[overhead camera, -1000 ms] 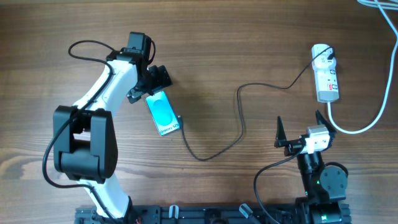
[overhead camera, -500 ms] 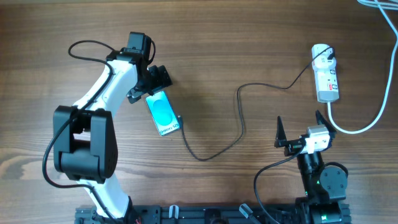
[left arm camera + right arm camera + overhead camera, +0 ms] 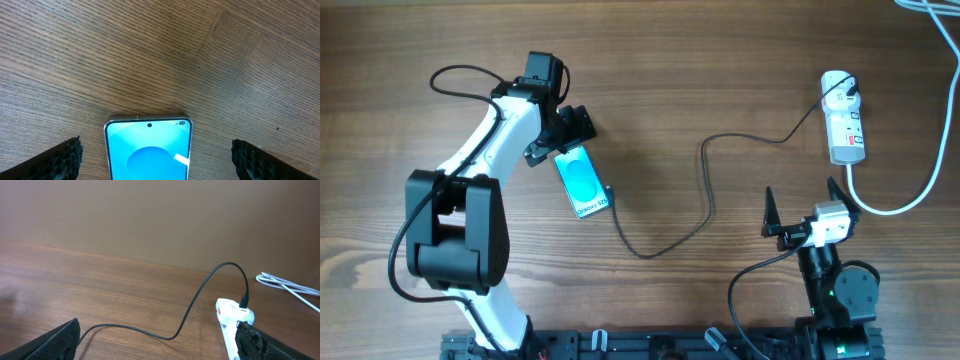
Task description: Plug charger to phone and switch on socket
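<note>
You are working over a brown wood-grain surface (image 3: 720, 60). Your left gripper (image 3: 560, 140) is hovering wide open and empty over the far end of the phone (image 3: 582, 182), which is lying flat with its long axis slanting back toward the base and to the right. The charger (image 3: 705, 190) tip is lying at that near end; whether it is seated, you cannot tell. Your right gripper (image 3: 802, 205), equally spread and empty, is sitting nearer the socket (image 3: 844, 125), which is lying ahead of it
</note>
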